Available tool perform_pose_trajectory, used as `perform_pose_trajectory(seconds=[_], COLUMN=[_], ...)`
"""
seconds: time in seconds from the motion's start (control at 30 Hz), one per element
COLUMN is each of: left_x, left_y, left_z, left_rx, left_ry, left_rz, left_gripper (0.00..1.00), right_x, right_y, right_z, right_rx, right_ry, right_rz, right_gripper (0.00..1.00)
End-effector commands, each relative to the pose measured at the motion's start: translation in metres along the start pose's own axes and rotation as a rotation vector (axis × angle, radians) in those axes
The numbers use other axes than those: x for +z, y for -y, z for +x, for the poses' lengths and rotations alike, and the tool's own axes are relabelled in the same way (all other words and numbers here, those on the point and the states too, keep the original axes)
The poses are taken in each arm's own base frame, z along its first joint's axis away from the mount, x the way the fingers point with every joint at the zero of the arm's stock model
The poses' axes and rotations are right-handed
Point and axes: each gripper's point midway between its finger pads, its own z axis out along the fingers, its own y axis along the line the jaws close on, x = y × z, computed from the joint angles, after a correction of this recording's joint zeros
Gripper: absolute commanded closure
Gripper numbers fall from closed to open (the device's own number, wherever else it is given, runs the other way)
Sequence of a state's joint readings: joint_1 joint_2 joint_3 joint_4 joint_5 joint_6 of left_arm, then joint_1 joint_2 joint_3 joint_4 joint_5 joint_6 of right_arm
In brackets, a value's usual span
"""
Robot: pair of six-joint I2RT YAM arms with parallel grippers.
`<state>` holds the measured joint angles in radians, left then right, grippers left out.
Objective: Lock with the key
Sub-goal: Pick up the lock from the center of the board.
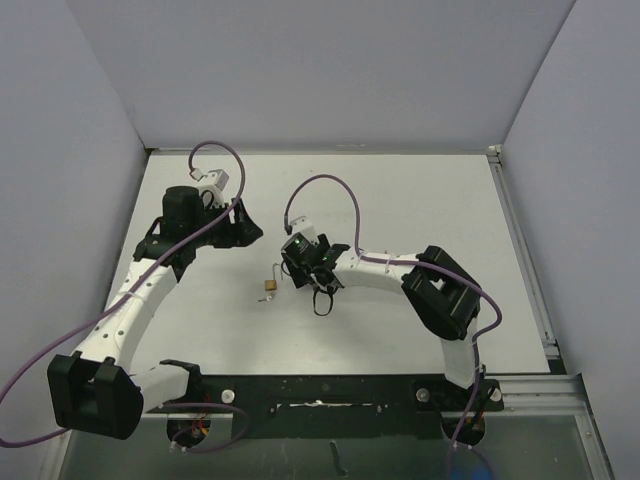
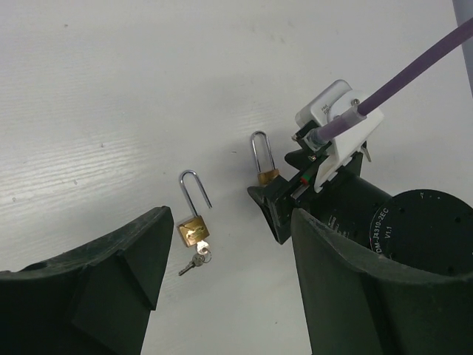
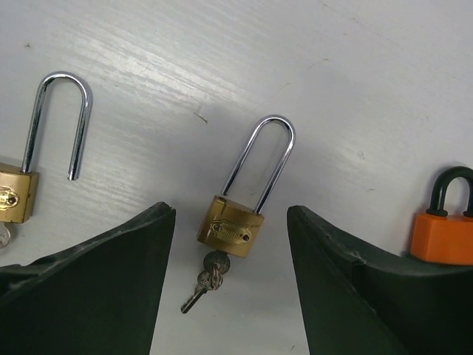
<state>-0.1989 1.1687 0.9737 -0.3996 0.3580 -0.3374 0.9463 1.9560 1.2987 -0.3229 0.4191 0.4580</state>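
Right gripper [image 3: 230, 218] fingers apart, straddling shut brass padlock [image 3: 230, 231], no contact; long chrome shackle [image 3: 275, 118], key [image 3: 211, 275] in its base. Open-shackle brass padlock [image 2: 194, 231] left of it, orange padlock [image 3: 442, 238] opposite, half-hidden. Left gripper [image 2: 230, 218] apart, empty.

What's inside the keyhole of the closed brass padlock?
A key, head showing below the closed brass padlock, with a second key hanging from it. Its blade is hidden inside.

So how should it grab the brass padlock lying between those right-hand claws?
Probably by its brass body, from above: it lies flat, its sides facing the right gripper's open fingers. The shackle is thin, and the key sticks out below.
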Motion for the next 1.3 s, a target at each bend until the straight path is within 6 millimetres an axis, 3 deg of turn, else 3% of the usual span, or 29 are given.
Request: perform_pose_trajectory(seconds=[0.0,0.8,0.97,1.13,1.27], left_x=[-0.008,-0.011,-0.013,-0.013,-0.014], left_y=[0.012,0.005,0.005,0.005,0.008], left_z=[-0.02,-0.018,-0.018,-0.021,-0.029], left_rx=[0.02,-0.007,-0.008,-0.014,0.002], left_ry=[0.075,0.082,0.089,0.098,0.107], left_rz=[0.045,0.019,0.017,0.014,0.018], left_gripper=[0.36,0.37,0.36,0.36,0.36], right_x=[-0.009,0.007,0.005,0.001,-0.007], right_y=[0.01,0.004,0.005,0.01,0.017], right_z=[-0.031,0.032,0.043,0.058,0.043], right_rx=[0.118,0.176,0.164,0.158,0.123], right_ry=[0.089,-0.106,-0.15,-0.195,-0.148], right_rz=[0.036,0.007,0.023,0.041,0.038], right_gripper=[0.37,0.47,0.57,0.99,1.0])
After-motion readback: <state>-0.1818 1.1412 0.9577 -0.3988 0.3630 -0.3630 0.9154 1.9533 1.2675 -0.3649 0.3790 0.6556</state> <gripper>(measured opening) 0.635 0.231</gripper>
